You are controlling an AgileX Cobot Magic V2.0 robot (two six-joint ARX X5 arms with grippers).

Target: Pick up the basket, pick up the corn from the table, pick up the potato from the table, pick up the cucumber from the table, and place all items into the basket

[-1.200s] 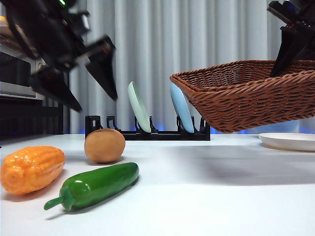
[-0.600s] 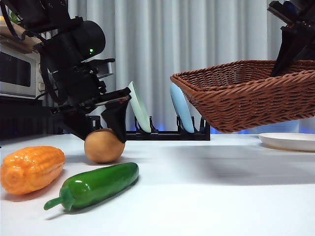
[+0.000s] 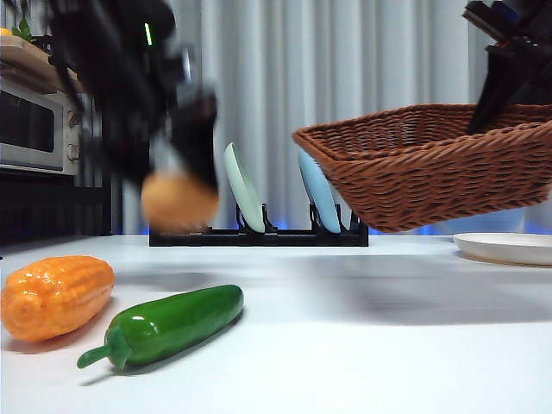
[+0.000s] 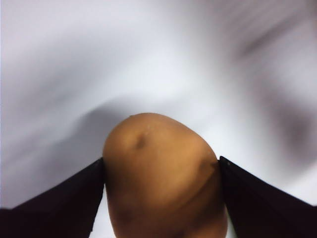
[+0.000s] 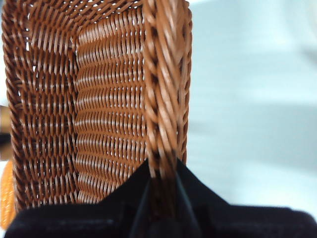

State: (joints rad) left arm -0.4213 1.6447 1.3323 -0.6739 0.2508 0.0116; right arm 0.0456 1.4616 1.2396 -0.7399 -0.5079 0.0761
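My left gripper (image 3: 177, 185) is shut on the tan potato (image 3: 179, 200) and holds it in the air above the white table (image 3: 362, 328); the arm is blurred. In the left wrist view the potato (image 4: 163, 173) sits between both black jaws. My right gripper (image 3: 496, 95) is shut on the rim of the brown wicker basket (image 3: 431, 168) and holds it tilted above the table at the right. The right wrist view shows the jaws pinching the braided rim (image 5: 163, 99). The orange corn (image 3: 56, 295) and the dark-green cucumber (image 3: 168, 323) lie on the table at the front left.
A black dish rack (image 3: 259, 233) with two upright plates stands at the back. A white plate (image 3: 509, 247) lies at the right under the basket. A microwave (image 3: 34, 129) is at the far left.
My left gripper came down around the potato, shut on it and has lifted it off the table. The basket has hardly moved.
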